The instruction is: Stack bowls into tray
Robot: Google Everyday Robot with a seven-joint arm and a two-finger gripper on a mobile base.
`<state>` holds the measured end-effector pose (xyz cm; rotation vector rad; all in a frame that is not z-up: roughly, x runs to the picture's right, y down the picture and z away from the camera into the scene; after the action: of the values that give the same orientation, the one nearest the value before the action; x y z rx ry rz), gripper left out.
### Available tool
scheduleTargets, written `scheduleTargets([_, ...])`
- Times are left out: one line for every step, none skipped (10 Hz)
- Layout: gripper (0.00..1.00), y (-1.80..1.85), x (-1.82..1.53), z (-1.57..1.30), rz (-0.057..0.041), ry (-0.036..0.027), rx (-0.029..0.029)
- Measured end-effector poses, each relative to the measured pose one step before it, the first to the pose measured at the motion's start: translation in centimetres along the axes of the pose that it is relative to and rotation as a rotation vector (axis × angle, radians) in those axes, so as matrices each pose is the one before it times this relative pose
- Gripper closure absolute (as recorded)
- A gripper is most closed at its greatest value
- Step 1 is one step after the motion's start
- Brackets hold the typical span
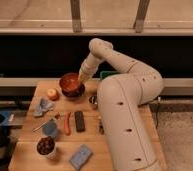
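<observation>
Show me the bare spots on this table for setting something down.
Bare wood lies between the orange-red bowl and the black bar, and left of the white cup. Crowded around the blue cup. The gripper is at the bowl's rim.

Lab-like test space, cluttered wooden table (27,150), window wall (35,11) behind, gripper (82,78) at orange bowl (69,83)

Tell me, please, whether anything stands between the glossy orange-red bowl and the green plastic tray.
The robot's gripper separates them. The gripper is at the right rim of the glossy orange-red round bowl; the green rectangular plastic tray lies just right of it, mostly hidden behind the robot's arm, so its inside is unseen.
</observation>
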<state>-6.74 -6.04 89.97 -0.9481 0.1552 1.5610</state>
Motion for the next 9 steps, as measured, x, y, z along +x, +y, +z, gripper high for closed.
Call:
scheduleTargets([0.36, -0.019, 0.073, 0.11, 0.00044, 0.00271, 0.00177])
scheduleTargets([0.36, -0.109, -0.019, 0.113, 0.00342, 0.00084, -0.00299])
scheduleTargets([0.36, -0.232, 0.123, 0.096, 0.00411, 0.00327, -0.00231])
scheduleTargets([0.36, -0.105, 0.197, 0.177, 0.00133, 0.00539, 0.00058])
scheduleTargets([0.36, -0.057, 0.164, 0.131, 0.00131, 0.00233, 0.00104])
scheduleTargets([0.36, -0.358, 0.112, -0.211, 0.00363, -0.00741, 0.0039])
scheduleTargets([0.36, -0.492, 0.058, -0.496, 0.00575, -0.00986, 0.00389])
scheduleTargets([0.36, -0.381, 0.059, -0.29, 0.00521, -0.00714, 0.00373])
scheduleTargets([0.36, -0.137, 0.046, -0.209, 0.00288, -0.00578, 0.00151])
